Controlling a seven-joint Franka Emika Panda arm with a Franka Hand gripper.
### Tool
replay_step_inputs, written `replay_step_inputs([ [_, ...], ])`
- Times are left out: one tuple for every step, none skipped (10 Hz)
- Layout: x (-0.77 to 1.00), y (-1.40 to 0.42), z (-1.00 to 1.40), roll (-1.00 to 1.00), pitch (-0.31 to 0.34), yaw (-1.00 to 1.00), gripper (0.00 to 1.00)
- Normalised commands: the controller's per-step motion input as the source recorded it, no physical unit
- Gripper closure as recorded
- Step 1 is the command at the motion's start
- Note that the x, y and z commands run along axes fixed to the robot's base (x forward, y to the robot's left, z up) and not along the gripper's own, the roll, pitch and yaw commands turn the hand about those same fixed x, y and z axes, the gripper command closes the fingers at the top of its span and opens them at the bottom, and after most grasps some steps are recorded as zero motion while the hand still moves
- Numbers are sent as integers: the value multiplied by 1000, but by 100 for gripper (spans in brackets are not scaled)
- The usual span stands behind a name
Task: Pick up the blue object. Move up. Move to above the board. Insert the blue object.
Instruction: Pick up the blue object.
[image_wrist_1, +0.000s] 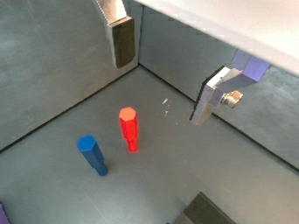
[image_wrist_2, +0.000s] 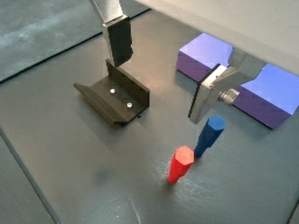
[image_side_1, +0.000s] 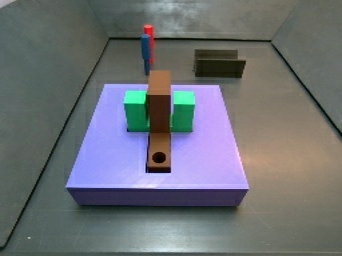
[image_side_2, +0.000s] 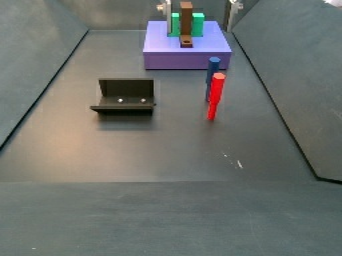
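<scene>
- Tool (image_wrist_1: 160, 92): count 1, with 2 fingers (image_wrist_1: 121, 44). The jaws stand wide apart. Nothing is between the pads and nothing is held, in both wrist views (image_wrist_2: 159, 87).
- Blue object (image_wrist_1: 93, 154): count 1. It is a thin peg standing upright on the dark floor (image_side_2: 120, 150).
- Red peg (image_wrist_1: 128, 128): count 1. It is upright and just beside the blue object. The two do not touch. In a side view it stands in front of the blue one and hides part of it (image_side_2: 214, 95).
- Board (image_side_1: 159, 115): count 1. It is a long brown plank with 1 round hole (image_side_1: 160, 158) near one end.
- Green block (image_side_1: 138, 110): count 1. The board runs across it.
- Lavender slab (image_side_1: 107, 170): count 1. It carries the green block and the board.
- Fixture (image_wrist_2: 114, 96): count 1. It stands on the floor.
- Blue object vs tool: it is below the tool and clear of both fingers, not inside the gap, and touches neither pad. In a wrist view (image_wrist_2: 211, 136) it lies nearer the finger on the slab (image_wrist_2: 198, 57) side. The fixture sits under the opposite finger.
- Board vs tool: it lies well apart from the blue object, out beyond the slab-side finger.
</scene>
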Motion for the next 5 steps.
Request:
replay_step_inputs([
  [-9,-29,0,0,-10,0,0],
  [0,-200,-83,0,-11,0,0],
  [0,-469,-186,0,-21,0,0],
  [0,-671,-231,0,-19,-3,0],
  [0,-763,-277,0,-3,-46,0],
])
